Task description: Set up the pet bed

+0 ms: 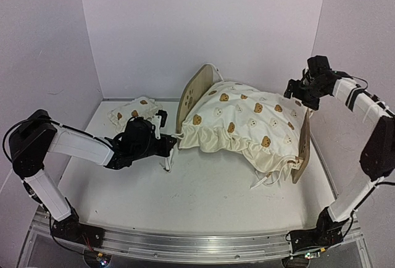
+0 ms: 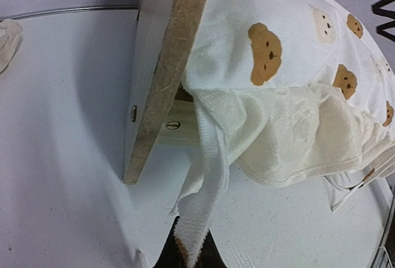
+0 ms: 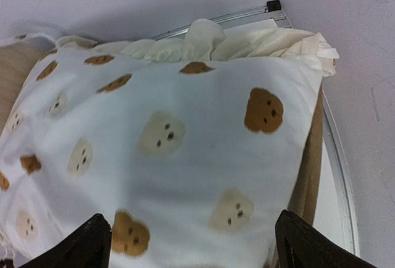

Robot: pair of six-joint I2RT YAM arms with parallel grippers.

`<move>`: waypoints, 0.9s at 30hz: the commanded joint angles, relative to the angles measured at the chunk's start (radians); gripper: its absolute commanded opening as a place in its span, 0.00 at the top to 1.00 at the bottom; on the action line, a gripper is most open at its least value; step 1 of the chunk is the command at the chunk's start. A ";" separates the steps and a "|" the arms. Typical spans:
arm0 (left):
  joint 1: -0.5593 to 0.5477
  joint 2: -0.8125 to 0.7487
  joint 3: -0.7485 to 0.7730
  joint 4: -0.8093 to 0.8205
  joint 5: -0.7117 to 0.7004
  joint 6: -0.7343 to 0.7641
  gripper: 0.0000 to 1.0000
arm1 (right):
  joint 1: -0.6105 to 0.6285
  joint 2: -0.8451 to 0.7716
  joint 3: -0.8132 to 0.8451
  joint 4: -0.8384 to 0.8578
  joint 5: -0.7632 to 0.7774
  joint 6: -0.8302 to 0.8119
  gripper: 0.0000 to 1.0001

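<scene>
- The cushion is draped over the pet bed but sits humped and skewed. Its ruffle spills past the bed's near side, so seating it flat looks unfinished.
- The pet bed stands mid-way across the tabletop. It is pale plywood with rounded end boards upright, and its base is hidden under cloth.
- The pillow lies left of the bed, not yet placed.
- The left claw, at the bed's headboard corner, appears pinched on the cushion's corner strip.
- The right claw, fingers apart, hovers over the bed's footboard end.
</scene>
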 commanded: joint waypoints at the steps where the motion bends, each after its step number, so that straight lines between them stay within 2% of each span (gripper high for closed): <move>1: -0.001 -0.049 0.001 0.033 0.093 0.014 1.00 | -0.089 0.144 0.069 0.224 -0.084 0.166 0.07; 5: -0.001 -0.053 0.010 0.033 0.126 0.010 1.00 | -0.102 0.265 0.137 0.214 0.025 0.248 0.08; 7: -0.001 -0.058 0.006 0.032 0.126 0.008 1.00 | -0.140 0.284 0.112 0.266 0.008 0.267 0.08; 9: -0.001 -0.061 0.001 0.033 0.122 0.005 1.00 | -0.142 0.332 0.116 0.364 -0.056 0.264 0.14; 12: -0.002 -0.066 -0.007 0.032 0.129 0.001 1.00 | -0.148 0.475 0.237 0.408 -0.159 0.227 0.35; 14: -0.001 -0.067 -0.016 0.029 0.138 -0.013 1.00 | -0.152 0.543 0.311 0.466 -0.198 0.187 0.59; 15: -0.001 -0.065 -0.020 0.030 0.146 -0.021 1.00 | -0.154 0.572 0.353 0.480 -0.195 0.159 0.67; 17: -0.001 -0.058 -0.025 0.030 0.165 -0.041 1.00 | -0.161 0.635 0.463 0.483 -0.209 0.114 0.76; 19: -0.002 -0.056 -0.031 0.029 0.177 -0.063 1.00 | -0.169 0.693 0.580 0.477 -0.241 0.071 0.77; 20: -0.003 -0.055 -0.035 0.029 0.179 -0.069 1.00 | -0.171 0.711 0.614 0.460 -0.248 0.047 0.74; 22: -0.003 -0.058 -0.038 0.028 0.176 -0.074 1.00 | -0.171 0.713 0.653 0.392 -0.252 -0.005 0.63; 24: -0.001 -0.067 -0.037 0.024 0.172 -0.072 1.00 | -0.171 0.661 0.613 0.356 -0.239 -0.046 0.50; 27: 0.002 -0.077 -0.025 0.007 0.164 -0.070 1.00 | -0.167 0.580 0.627 0.196 -0.111 -0.121 0.38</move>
